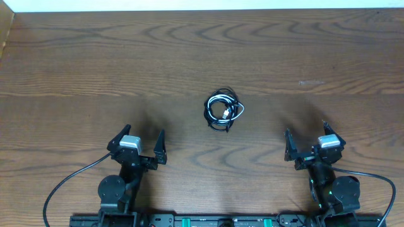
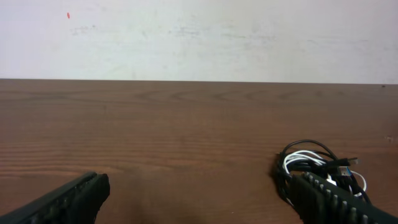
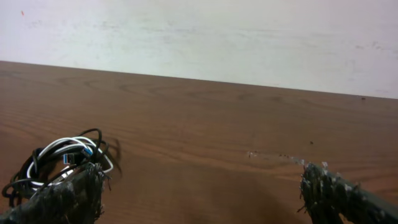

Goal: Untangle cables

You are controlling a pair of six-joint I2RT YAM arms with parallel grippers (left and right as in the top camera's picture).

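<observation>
The cables [image 1: 223, 111] lie in one small tangled knot of black and white cords at the middle of the wooden table. In the left wrist view the cables [image 2: 314, 163] sit low at the right, partly behind that gripper's right finger. In the right wrist view the cables [image 3: 62, 158] sit low at the left, just beyond the left finger. My left gripper [image 1: 142, 141] is open and empty, near the front left, well short of the knot. My right gripper [image 1: 307, 139] is open and empty at the front right, also apart from it.
The brown wooden table [image 1: 95, 63] stretches far behind the knot to a pale wall [image 2: 199, 37]. Thin black wires [image 1: 66, 183] curve from both grippers outward to the front edge. A faint pale scuff [image 1: 310, 82] marks the table at the right.
</observation>
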